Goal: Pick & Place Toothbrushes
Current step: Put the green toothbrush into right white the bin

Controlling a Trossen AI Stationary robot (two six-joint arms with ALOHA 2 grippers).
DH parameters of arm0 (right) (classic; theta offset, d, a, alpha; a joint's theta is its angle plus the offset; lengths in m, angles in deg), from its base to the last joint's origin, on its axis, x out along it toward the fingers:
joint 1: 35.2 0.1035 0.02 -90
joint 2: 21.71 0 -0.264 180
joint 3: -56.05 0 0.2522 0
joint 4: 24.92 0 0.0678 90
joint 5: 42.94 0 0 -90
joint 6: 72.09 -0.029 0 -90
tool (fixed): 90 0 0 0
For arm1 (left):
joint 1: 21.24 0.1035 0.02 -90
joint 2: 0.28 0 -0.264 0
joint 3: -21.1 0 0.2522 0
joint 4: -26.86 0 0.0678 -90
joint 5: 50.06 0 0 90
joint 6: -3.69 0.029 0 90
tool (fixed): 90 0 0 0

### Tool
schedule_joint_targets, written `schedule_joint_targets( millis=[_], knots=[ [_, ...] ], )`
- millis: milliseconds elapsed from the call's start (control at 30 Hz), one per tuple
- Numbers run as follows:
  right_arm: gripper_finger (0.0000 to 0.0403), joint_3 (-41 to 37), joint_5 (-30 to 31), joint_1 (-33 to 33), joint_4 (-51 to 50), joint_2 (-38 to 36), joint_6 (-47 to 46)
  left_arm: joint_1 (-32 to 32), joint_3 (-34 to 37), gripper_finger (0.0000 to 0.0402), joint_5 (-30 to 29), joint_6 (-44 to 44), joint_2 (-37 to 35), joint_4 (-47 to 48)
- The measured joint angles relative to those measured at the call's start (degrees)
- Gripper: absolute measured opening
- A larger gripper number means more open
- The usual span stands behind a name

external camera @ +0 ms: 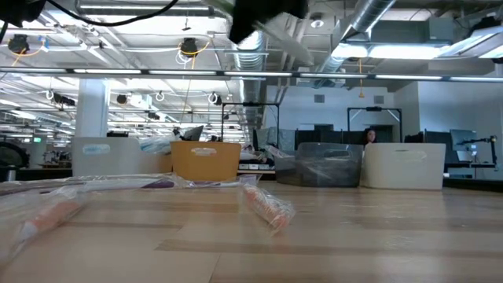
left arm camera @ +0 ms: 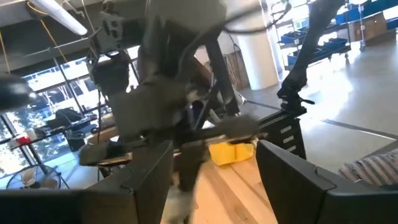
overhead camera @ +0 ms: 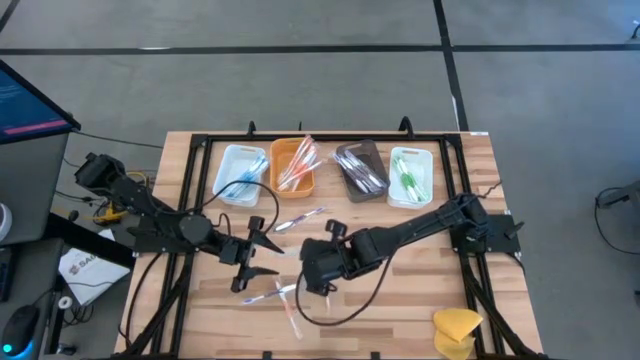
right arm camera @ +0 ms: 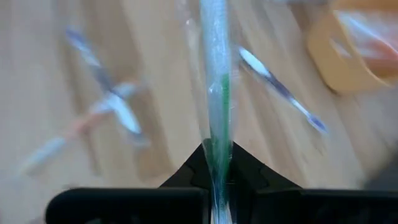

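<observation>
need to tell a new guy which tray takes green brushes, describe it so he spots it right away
Start at the wooden table in the high view and find the row of four small trays along its far edge. Take the white tray at the row's right end, beside the dark brown tray. It alone holds green toothbrushes; the other white tray, at the left end, holds blue ones.

A green toothbrush [right arm camera: 217, 106] in glossy clear plastic wrap sits above the smooth, pale wooden table [overhead camera: 400, 290].

Even overhead light, soft shadows on surface [overhead camera: 400, 290]. Low view: ceiling lamps glare, near toothbrushes [external camera: 267, 206] out of focus. Both wrist views motion-blurred; windows bright in left wrist view.
</observation>
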Motion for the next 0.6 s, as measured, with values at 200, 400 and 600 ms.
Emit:
schedule_joint_targets(
  millis=[200, 400, 600],
  knots=[
    [0.0013, 1.1, 2.6, -1.2, -14.6, 0.1, -9.0, 0.0, 0.0, 0.0232, -0.4, 0.1, 0.0, 0.1],
    [0.0013, 5.0, 5.2, -2.0, -33.6, 0.0, -19.8, 0.0, 0.0, 0.0230, -6.1, 0.1, 0.0, -0.3],
    [0.0013, 3.8, 4.7, -2.4, -32.6, -5.6, -18.7, 0.0, 0.0, 0.0235, -14.7, 0.1, 0.0, 0.7]
  ],
)
